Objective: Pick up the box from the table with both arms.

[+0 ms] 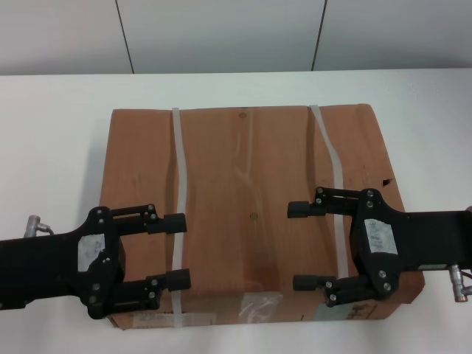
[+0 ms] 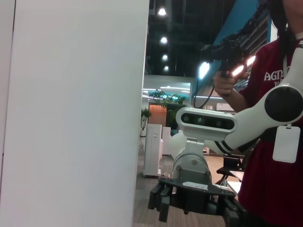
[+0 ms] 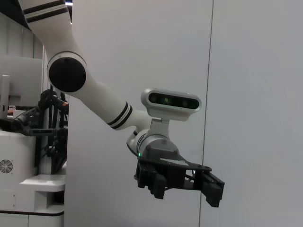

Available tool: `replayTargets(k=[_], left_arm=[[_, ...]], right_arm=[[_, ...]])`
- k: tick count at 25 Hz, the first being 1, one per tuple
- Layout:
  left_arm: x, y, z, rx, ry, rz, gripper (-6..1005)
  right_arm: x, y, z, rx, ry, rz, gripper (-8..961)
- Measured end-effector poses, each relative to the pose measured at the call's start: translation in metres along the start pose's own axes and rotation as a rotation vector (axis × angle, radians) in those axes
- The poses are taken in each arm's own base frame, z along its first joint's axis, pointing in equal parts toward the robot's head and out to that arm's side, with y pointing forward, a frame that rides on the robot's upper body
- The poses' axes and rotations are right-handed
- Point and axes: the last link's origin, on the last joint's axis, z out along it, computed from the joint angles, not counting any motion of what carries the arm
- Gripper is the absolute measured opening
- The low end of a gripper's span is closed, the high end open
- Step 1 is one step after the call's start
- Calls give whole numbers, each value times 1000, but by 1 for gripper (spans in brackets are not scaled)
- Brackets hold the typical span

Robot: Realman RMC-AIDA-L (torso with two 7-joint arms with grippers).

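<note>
A large flat brown box [image 1: 254,214] lay on a white table [image 1: 51,147], filling the centre of the head view from mid-frame down to the lower edge. Two whitish straps [image 1: 179,199] ran front to back across its top, and tape and labels [image 1: 258,306] showed on the near side at the bottom of the frame.

The left gripper [image 1: 177,251] reached in from the lower left, over the box's near-left corner. The right gripper [image 1: 304,245] came in from the right, over the near-right part. Both pointed inward toward each other, jaws spread wide, holding nothing. Whether their fingers touched the top could not be told.

The box looked stiff but slightly bowed, its paper wrap smooth and likely slippery. It seemed too wide for a single jaw to span, so a hold would probably mean pressing in from the opposite left and right sides, kept level. Its weight could not be judged; the wrap might tear under hard pinching.
</note>
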Motion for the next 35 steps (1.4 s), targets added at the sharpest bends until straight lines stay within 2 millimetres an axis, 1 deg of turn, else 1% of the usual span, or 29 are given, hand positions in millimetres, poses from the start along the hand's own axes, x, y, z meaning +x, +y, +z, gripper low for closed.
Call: replayTargets(k=[35], left_arm=[[-3,-1,3,17,0,-3,643]], right_arm=[[1,1,-1,15,-6,-16,826]])
